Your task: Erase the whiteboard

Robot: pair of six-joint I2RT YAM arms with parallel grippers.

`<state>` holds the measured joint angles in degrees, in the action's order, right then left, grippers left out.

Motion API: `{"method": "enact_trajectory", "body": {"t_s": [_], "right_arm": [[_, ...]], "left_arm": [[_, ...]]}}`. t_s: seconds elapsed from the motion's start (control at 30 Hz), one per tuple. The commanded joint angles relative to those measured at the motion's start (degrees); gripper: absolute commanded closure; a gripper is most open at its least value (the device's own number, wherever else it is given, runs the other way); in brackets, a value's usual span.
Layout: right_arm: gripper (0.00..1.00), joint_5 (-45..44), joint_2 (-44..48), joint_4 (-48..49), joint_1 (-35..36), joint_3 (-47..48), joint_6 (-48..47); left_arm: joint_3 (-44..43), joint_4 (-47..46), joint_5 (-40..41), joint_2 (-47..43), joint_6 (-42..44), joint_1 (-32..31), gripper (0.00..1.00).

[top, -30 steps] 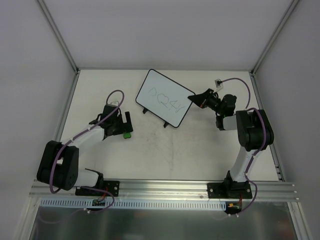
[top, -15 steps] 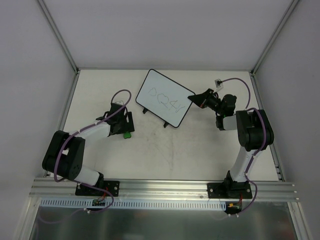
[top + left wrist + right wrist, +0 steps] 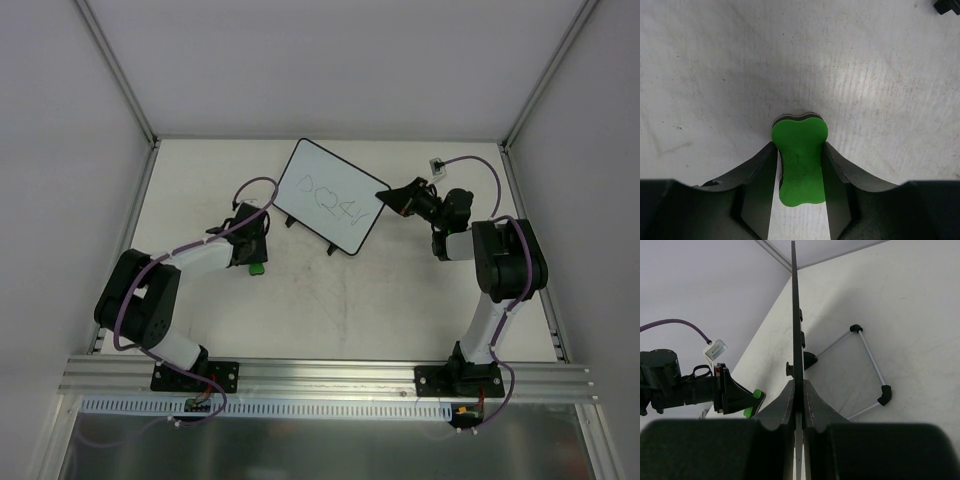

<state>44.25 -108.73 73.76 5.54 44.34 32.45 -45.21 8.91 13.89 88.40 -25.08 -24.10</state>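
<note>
The whiteboard (image 3: 328,197) stands tilted at the back middle of the table, with faint pen scribbles on its face. My right gripper (image 3: 388,201) is shut on its right edge. In the right wrist view the board (image 3: 795,315) is seen edge-on, running up from between that gripper's (image 3: 798,386) fingers. A small green eraser (image 3: 800,167) lies on the table left of the board. My left gripper (image 3: 800,146) is down over the eraser, with a finger pressed against each of its sides. From above, the eraser (image 3: 256,267) peeks out under the left gripper (image 3: 255,252).
The board's wire stand (image 3: 867,360) with black feet rests on the table behind it. A small camera (image 3: 437,162) on a purple cable is mounted on my right wrist. White walls and metal posts enclose the table; a rail (image 3: 330,377) runs along the front.
The left arm has stretched forward and come down over the green eraser, and its jaws have narrowed from wide apart onto it. The right arm and the board have not moved.
</note>
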Motion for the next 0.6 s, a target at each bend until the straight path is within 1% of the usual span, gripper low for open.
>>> {"method": "enact_trajectory", "body": {"t_s": [0.0,0.1,0.2,0.23,0.27,0.33,0.4,0.5,0.57], "right_arm": [[1.00,0.6,3.3,14.0,-0.6,0.2,-0.7],[1.00,0.7,3.3,14.0,-0.7,0.2,-0.5],[1.00,0.6,3.4,14.0,-0.7,0.1,-0.5],[1.00,0.6,3.4,14.0,-0.7,0.0,-0.4],[1.00,0.6,3.4,14.0,-0.7,0.1,-0.4],[1.00,0.6,3.4,14.0,-0.7,0.1,-0.3],[1.00,0.6,3.3,14.0,-0.8,0.1,-0.3],[1.00,0.6,3.3,14.0,-0.7,0.2,-0.4],[1.00,0.7,3.2,14.0,-0.7,0.3,-0.2]], "left_arm": [[-2.0,3.0,3.6,0.7,-0.8,-0.8,0.62],[-2.8,3.9,3.8,1.9,-1.1,-1.0,0.59],[-3.5,4.6,4.7,2.9,-1.4,-1.5,0.60],[-3.7,4.9,4.9,3.2,-1.4,-1.7,0.63],[-3.8,5.0,5.3,3.3,-1.5,-1.7,0.74],[-4.1,5.1,5.0,3.0,-0.9,-1.7,0.88],[-4.1,5.1,4.8,2.3,-0.6,-1.7,1.00],[-4.6,5.1,3.5,-0.8,0.6,-1.7,1.00],[-5.6,5.1,1.1,-3.4,2.0,-1.7,1.00]]}}
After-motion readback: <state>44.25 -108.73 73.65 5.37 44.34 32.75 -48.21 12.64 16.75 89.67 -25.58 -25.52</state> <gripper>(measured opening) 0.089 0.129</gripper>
